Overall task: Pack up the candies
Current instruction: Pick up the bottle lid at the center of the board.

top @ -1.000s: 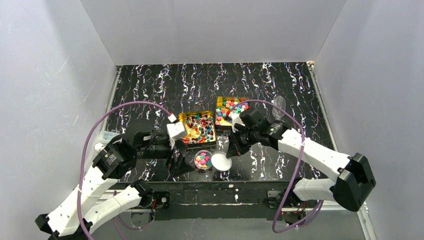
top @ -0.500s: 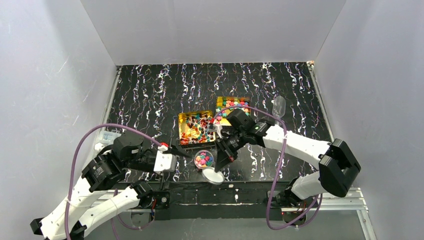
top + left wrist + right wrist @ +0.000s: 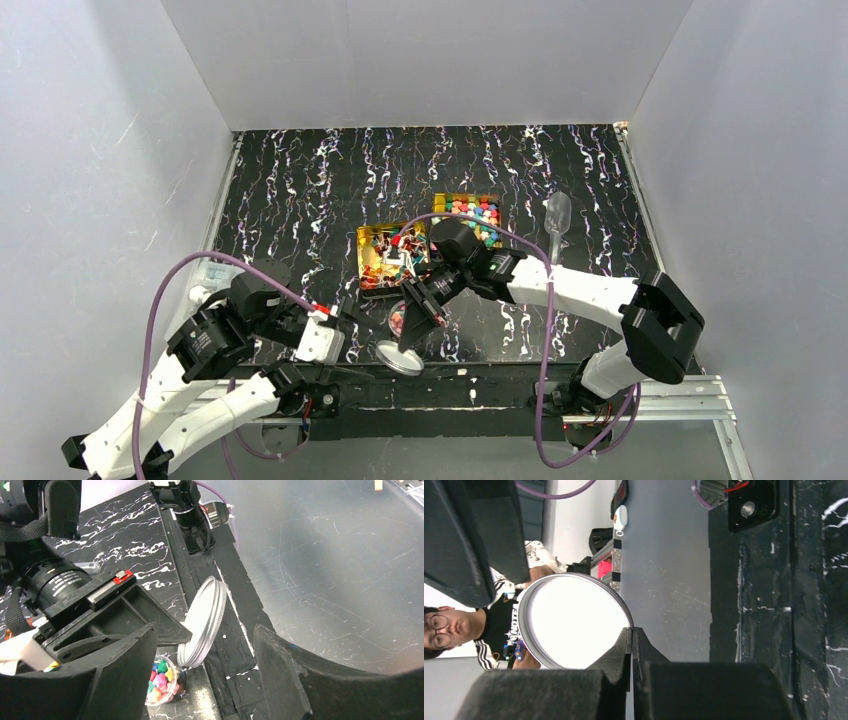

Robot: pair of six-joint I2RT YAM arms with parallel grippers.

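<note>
The candies show as a small clear jar (image 3: pixel 159 679) full of pink, green, blue and yellow sweets. In the top view the jar (image 3: pixel 397 319) is partly hidden by my right arm. More candies fill two gold tins (image 3: pixel 377 262) (image 3: pixel 486 211). My right gripper (image 3: pixel 412 337) (image 3: pixel 632 632) is shut on the rim of the round white lid (image 3: pixel 398 358) (image 3: pixel 573 620). It holds the lid tilted by the table's front edge, beside the jar. My left gripper (image 3: pixel 352 318) (image 3: pixel 205 680) is open and empty, left of the jar. The lid (image 3: pixel 205 622) shows between its fingers.
A clear plastic scoop (image 3: pixel 557 214) lies at the right of the tins. A small white object (image 3: pixel 205 272) lies at the table's left edge. White walls stand on three sides. The black front rail (image 3: pixel 470 385) runs under the lid.
My right gripper has carried the lid left and toward the front edge, past the jar, tilting it. My left gripper has turned and moved toward the front edge.
</note>
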